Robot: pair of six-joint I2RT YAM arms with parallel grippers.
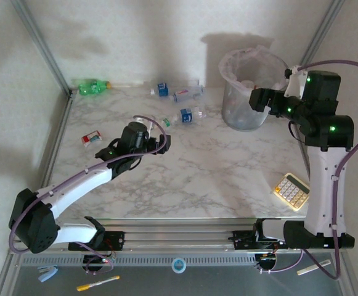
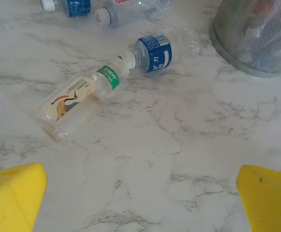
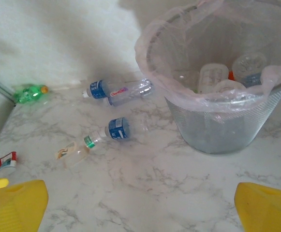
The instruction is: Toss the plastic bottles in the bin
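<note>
**Ana:** Start big. What's on the white marble-pattern table (image 1: 197, 179)?

**Ben:** The grey mesh cylindrical bin lined with a whitish plastic bag (image 1: 243, 114) stands at the far right. Several clear bottles lie inside it (image 3: 213, 77), so part of the job looks done.

**Ana:** And the arms?

**Ben:** The right gripper (image 1: 257, 98) hangs just beside the bin's rim, jaws wide apart and empty. I'd guess it sits there because that is where things get dropped. The left gripper (image 1: 161, 142) reaches over the middle of the table, its yellow foam pads (image 2: 14, 193) spread fully with nothing between them.

**Ana:** Why there?

**Ben:** It seems aimed at the clear plastic bottle with a cream label and green neck band (image 2: 75, 104). That one lies on its side, ahead of the pads and left of the gap's centre, not yet between them.

**Ana:** Neighbours?

**Ben:** Its cap meets, or nearly meets, the cap end of a crumpled blue-labelled bottle (image 2: 155, 52) lying near the bin. Two more bottles (image 1: 188, 94) lie by the back wall, a green bottle (image 1: 92, 86) in the far left corner, and a small red-labelled one (image 1: 91, 139) at the left edge.
</note>
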